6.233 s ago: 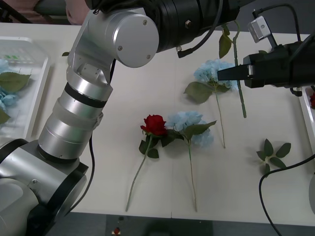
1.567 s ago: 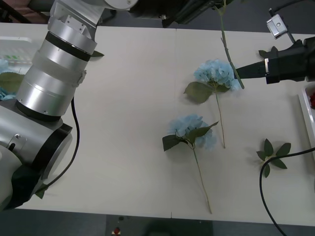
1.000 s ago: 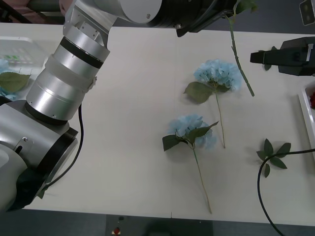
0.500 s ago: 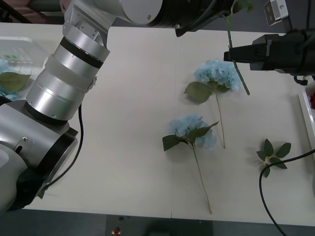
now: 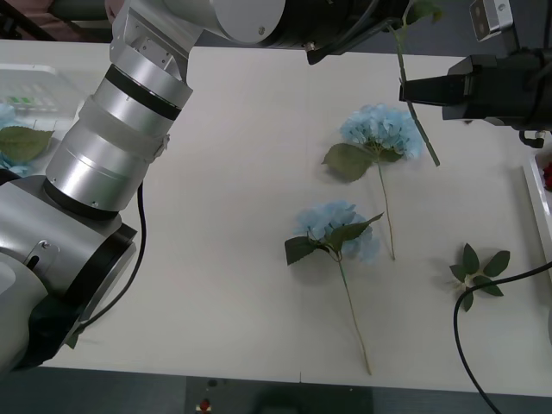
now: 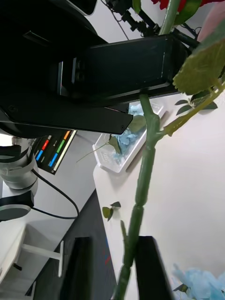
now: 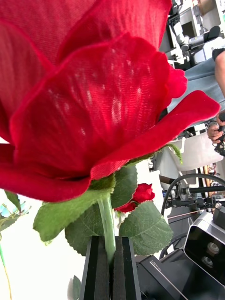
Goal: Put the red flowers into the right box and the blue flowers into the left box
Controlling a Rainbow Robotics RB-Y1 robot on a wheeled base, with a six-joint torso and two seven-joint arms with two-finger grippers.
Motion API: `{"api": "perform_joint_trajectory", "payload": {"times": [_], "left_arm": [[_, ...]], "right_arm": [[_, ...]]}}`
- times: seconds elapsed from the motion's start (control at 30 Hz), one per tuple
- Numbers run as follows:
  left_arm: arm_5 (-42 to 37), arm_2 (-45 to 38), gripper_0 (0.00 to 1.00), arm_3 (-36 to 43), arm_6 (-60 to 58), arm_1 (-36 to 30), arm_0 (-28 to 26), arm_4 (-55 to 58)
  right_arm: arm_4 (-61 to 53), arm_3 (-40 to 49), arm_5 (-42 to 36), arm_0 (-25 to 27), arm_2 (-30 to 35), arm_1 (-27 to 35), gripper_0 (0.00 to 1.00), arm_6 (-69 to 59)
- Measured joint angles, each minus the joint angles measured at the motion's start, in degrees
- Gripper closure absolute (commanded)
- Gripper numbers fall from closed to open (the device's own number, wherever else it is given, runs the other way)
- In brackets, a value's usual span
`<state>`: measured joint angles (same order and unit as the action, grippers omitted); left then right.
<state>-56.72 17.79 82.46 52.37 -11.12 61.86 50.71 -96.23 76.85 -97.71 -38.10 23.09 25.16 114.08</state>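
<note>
The left gripper (image 7: 108, 276) is pinching the thin green stem of a deep-red artificial rose (image 7: 89, 89) between closed black fingers, holding it high over the table's far side. The right gripper (image 6: 112, 272) is standing with its black fingers parted around the lower stem — not yet clamped. Two pale sky-blue hydrangea heads (image 5: 379, 131) are lying on the cream table (image 5: 233, 198), and the shallow white right box (image 5: 536, 203) is sitting at the right edge. Risk: if the left gripper releases before the right one closes, the rose is likely to drop — possibly onto the hydrangeas.
</note>
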Motion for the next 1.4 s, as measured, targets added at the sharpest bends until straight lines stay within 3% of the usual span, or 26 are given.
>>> {"api": "perform_joint_trajectory", "payload": {"times": [0.3,0.37,0.4,0.43,1.1,1.4], "left_arm": [[0.0,0.0,1.0,0.0,0.0,0.0,0.0,0.0],[0.0,0.0,0.26,0.0,0.0,0.0,0.0,0.0],[0.0,0.0,0.08,0.0,0.0,0.0,0.0,-0.1],[0.0,0.0,0.0,0.0,0.0,0.0,0.0,-0.3],[0.0,0.0,0.0,0.0,0.0,0.0,-0.1,-2.1],[0.0,1.4,0.0,1.9,5.3,-3.9,-2.4,-0.3]], "right_arm": [[0.0,0.0,0.0,0.0,0.0,0.0,1.0,-2.2],[0.0,0.0,0.0,0.0,0.0,0.0,1.0,-2.2],[0.0,0.0,0.0,0.0,0.0,0.0,1.0,-2.2],[0.0,0.0,0.0,0.0,0.0,0.0,1.0,-2.2],[0.0,0.0,-1.6,0.0,0.0,0.5,1.0,-3.2],[0.0,0.0,-6.4,1.3,0.6,9.3,1.0,-5.3]]}}
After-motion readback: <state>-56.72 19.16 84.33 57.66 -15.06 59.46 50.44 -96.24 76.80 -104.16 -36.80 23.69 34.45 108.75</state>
